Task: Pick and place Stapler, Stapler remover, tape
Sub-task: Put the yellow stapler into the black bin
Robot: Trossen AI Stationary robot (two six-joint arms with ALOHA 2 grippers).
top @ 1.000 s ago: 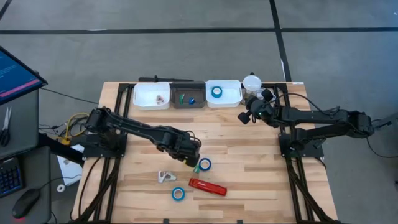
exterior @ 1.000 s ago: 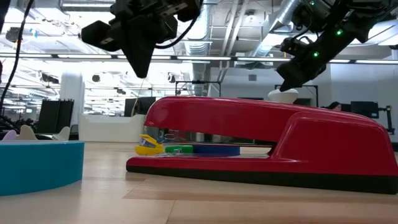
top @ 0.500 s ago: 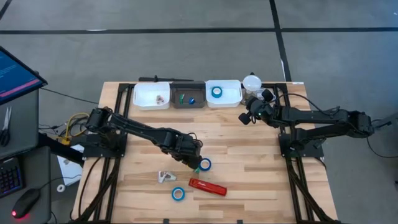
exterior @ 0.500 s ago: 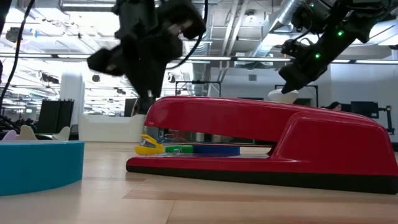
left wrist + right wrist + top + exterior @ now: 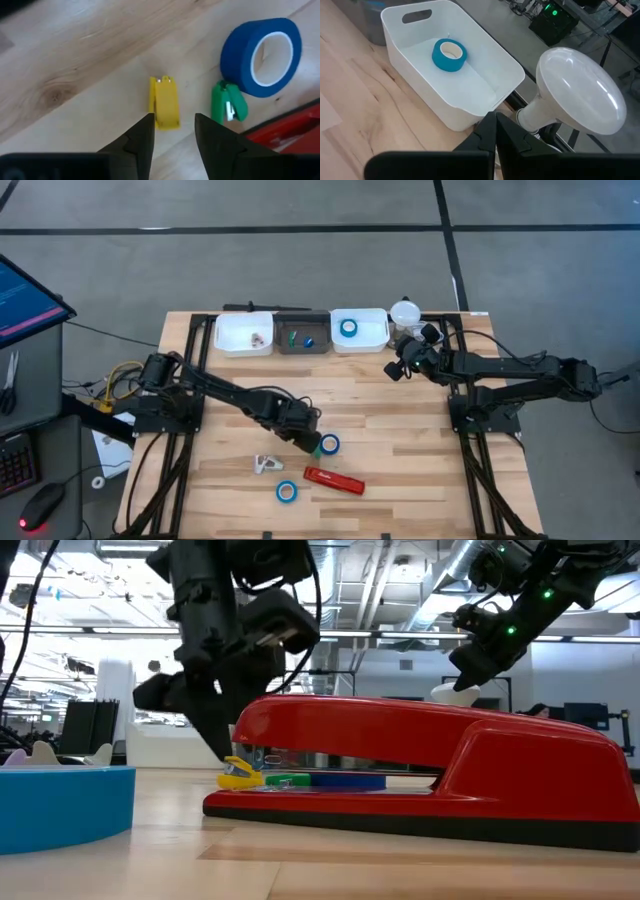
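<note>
Stapler [image 5: 334,480], red, lies near the table's front edge, with one blue tape roll [image 5: 329,444] just behind it and another [image 5: 287,491] beside it. Left gripper [image 5: 172,127] hovers low, fingers apart, astride a small yellow stapler [image 5: 164,102], evidently lined up to grasp it; a green mini stapler touches the roll. Right gripper [image 5: 492,131], closed, waits by the white bin [image 5: 470,112] holding a third roll [image 5: 449,54]. No writing is legible.
</note>
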